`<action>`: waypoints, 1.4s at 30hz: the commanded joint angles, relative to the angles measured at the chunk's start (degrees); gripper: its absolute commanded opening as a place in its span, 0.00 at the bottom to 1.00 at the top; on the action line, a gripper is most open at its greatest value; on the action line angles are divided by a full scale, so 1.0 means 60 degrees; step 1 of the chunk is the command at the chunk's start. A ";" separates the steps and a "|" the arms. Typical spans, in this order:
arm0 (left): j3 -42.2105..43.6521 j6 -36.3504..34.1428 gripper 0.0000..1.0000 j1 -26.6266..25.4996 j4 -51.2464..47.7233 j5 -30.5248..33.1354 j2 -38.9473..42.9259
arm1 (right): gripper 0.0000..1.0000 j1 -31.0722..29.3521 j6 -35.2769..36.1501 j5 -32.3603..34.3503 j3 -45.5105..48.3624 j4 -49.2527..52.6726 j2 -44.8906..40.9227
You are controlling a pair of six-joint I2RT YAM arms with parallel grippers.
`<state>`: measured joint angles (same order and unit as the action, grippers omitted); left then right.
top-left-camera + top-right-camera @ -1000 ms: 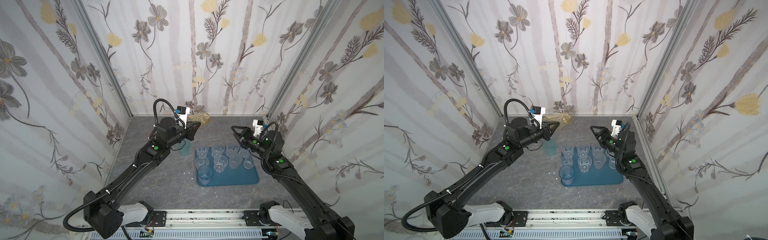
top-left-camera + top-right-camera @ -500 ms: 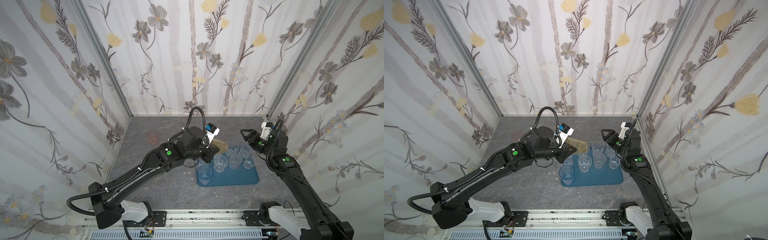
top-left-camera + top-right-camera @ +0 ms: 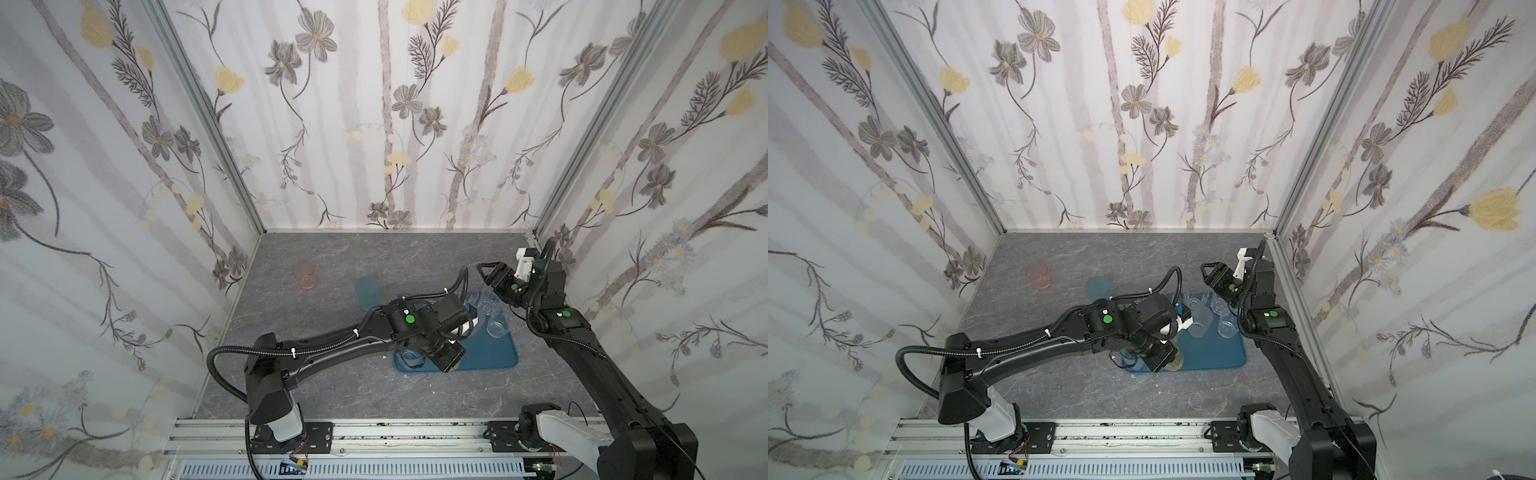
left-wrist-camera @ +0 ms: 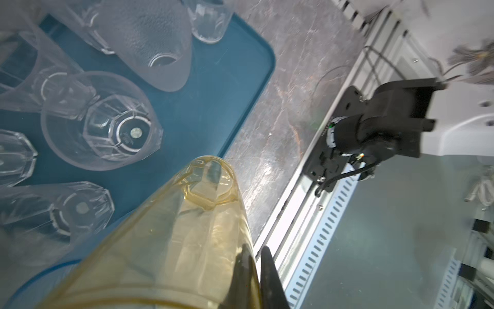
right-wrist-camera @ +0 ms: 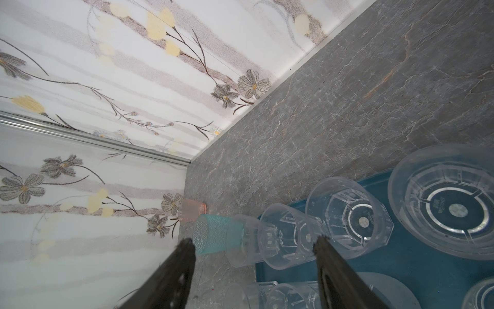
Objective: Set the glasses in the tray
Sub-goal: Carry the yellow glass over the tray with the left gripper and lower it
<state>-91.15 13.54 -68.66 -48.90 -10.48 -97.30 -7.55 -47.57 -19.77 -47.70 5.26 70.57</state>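
Note:
My left gripper [image 4: 254,248] is shut on the rim wall of an amber-yellow glass [image 4: 173,240], one finger inside it and one outside. The glass [image 3: 1173,362] hangs over the front edge of the blue tray [image 3: 494,353], base down. Several clear glasses [image 4: 101,125] and a frosted one [image 4: 149,40] stand in the tray. A pink glass [image 3: 303,275] and a teal glass [image 3: 368,291] stand on the table left of it. Over the tray's back right corner, my right gripper [image 5: 254,243] is open and holds nothing.
A blue-tinted glass [image 3: 409,357] at the tray's front left is partly hidden under my left arm. The metal rail [image 3: 374,432] runs along the table's front edge. Flowered walls close in the back and both sides. The right arm's base [image 4: 374,128] sits on the rail.
My left arm has swung from the back of the table to the tray's front, carrying the amber glass. The right gripper drew back toward the right wall, still open.

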 commanded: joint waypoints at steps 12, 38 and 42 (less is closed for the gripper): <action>-0.1283 -0.1046 0.00 0.0051 -0.0609 0.0254 -0.1586 | 0.70 0.0144 0.0282 -0.0148 0.0419 -0.0460 0.0170; -0.2091 -0.1551 0.03 0.0357 -0.1399 0.0033 -0.3124 | 0.69 0.0280 0.0282 -0.0631 0.0509 -0.1118 0.1028; -0.2303 -0.1531 0.15 0.0366 -0.1429 0.0136 -0.3148 | 0.69 0.0280 0.0327 -0.0576 0.0538 -0.1067 0.0969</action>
<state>-104.05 4.91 -66.52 -56.58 -10.13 -115.92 -5.82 -45.95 -22.65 -44.56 1.48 76.44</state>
